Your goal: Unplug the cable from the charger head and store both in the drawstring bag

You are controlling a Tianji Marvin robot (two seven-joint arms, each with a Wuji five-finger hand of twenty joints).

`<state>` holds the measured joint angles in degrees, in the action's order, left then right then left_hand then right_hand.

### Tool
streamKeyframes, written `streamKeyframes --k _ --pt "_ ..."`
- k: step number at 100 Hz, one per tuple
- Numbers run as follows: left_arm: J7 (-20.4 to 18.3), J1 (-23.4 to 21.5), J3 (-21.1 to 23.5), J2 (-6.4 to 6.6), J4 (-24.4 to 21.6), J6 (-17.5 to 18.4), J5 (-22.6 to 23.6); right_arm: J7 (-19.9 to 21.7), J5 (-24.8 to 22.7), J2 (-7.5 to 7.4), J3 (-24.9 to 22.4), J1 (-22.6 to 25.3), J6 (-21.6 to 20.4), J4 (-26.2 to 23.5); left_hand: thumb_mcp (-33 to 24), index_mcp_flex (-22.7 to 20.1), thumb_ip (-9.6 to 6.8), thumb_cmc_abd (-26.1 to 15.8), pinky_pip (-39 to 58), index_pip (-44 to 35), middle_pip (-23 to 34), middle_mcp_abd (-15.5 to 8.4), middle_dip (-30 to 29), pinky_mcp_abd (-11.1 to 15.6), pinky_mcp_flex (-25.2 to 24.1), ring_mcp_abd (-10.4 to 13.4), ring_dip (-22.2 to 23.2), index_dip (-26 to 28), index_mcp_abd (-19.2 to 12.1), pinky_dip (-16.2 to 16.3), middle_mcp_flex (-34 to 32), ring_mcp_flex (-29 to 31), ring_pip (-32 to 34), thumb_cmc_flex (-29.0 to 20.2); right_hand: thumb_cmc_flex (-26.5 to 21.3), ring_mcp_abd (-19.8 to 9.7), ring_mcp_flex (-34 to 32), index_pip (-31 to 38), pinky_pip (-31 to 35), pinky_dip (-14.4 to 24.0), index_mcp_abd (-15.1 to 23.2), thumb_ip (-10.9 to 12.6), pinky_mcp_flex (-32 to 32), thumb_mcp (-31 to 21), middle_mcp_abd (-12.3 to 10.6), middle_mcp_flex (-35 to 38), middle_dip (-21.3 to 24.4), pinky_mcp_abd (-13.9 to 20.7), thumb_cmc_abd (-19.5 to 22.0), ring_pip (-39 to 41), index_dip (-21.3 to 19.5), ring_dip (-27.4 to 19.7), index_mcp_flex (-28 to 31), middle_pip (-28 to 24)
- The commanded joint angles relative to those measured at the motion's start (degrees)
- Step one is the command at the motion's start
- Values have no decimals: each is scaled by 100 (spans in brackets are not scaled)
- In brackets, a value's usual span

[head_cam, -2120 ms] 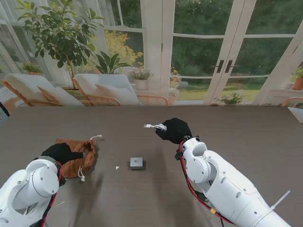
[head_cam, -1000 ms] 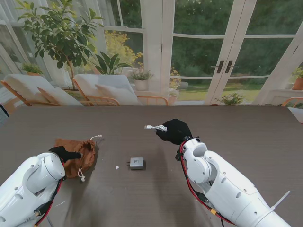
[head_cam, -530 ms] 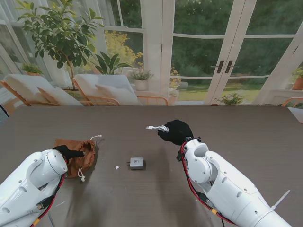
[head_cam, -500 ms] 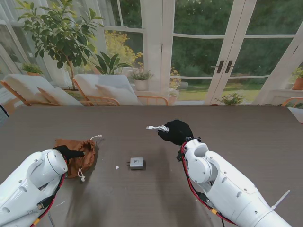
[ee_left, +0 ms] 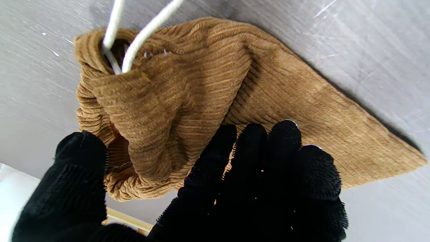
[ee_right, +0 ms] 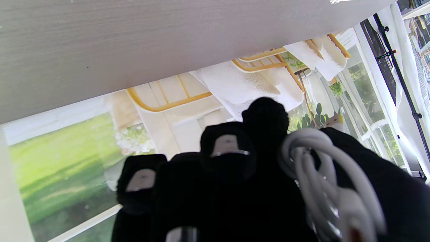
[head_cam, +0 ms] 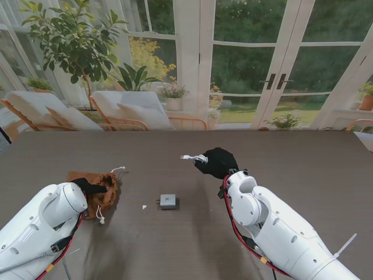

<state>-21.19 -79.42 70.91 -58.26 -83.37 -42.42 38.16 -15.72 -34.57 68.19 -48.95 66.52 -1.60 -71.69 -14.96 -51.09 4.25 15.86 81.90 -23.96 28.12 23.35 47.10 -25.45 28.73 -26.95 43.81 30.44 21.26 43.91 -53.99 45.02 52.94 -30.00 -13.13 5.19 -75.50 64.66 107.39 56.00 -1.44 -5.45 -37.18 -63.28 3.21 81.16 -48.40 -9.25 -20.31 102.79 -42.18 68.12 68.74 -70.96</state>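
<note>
Already unplugged, the cable (head_cam: 192, 157) sits bunched in the right hand (head_cam: 216, 161) beyond the charger head (head_cam: 168, 201), so next it needs the drawstring bag (ee_left: 215, 101), whose mouth the left hand (ee_left: 215, 188) fingers are reaching to grip.

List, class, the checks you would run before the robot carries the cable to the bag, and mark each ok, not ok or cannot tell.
1. Cable unplugged from charger head: ok, they lie apart.
2. Right hand shut on the coiled cable: ok.
3. Left hand touching the drawstring bag: ok.
4. Bag mouth open wide enough: cannot tell, fabric looks bunched.
5. Charger head on the table, untouched: ok.
</note>
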Motion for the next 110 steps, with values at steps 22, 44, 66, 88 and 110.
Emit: streamKeyframes --k 22,44,66,88,110 --pt "-74 207 -263 -56 175 25 89 51 17 28 -3 8 -26 26 -670 -311 21 -37 634 -567 338 -60 295 -134 459 -141 32 324 -30 19 -469 542 409 -99 -187 -447 54 360 1259 23 -377 134 -3262 49 471 206 -85 704 208 299 10 16 143 -640" --pt "6 260 -398 -72 248 -45 61 31 34 35 1 9 -31 58 -945 -455 14 -1 801 -785 478 -96 359 -219 683 -141 41 421 -44 48 -717 795 538 -166 -183 -448 54 356 1259 23 -371 137 -3262 42 470 206 -86 704 198 297 12 15 143 -640" --pt "33 363 -587 -76 403 -29 99 21 37 38 7 5 -39 78 -1485 -513 71 221 1033 -1111 651 -234 476 -231 920 -53 -42 560 -138 0 -950 1072 668 -144 -178 -458 53 356 1259 23 -371 138 -3262 41 470 206 -86 704 201 297 12 14 143 -640" --pt "296 408 -682 -145 550 -1 38 22 41 37 6 6 -45 96 -2613 -433 410 265 1560 -2874 1641 -632 1228 -222 1479 204 140 1158 -534 -145 -1441 1630 1589 -1345 -177 -457 53 356 1259 23 -371 138 -3262 42 470 206 -86 704 203 296 12 13 143 -640" --pt "674 183 -451 -243 533 391 76 18 40 36 1 21 -54 94 -2483 -328 151 16 2065 -4219 2848 -978 2165 -33 1943 796 427 1850 -503 -335 -1617 2002 2906 -1439 -188 -448 54 356 1259 23 -371 134 -3262 41 470 206 -86 704 199 296 12 11 143 -640"
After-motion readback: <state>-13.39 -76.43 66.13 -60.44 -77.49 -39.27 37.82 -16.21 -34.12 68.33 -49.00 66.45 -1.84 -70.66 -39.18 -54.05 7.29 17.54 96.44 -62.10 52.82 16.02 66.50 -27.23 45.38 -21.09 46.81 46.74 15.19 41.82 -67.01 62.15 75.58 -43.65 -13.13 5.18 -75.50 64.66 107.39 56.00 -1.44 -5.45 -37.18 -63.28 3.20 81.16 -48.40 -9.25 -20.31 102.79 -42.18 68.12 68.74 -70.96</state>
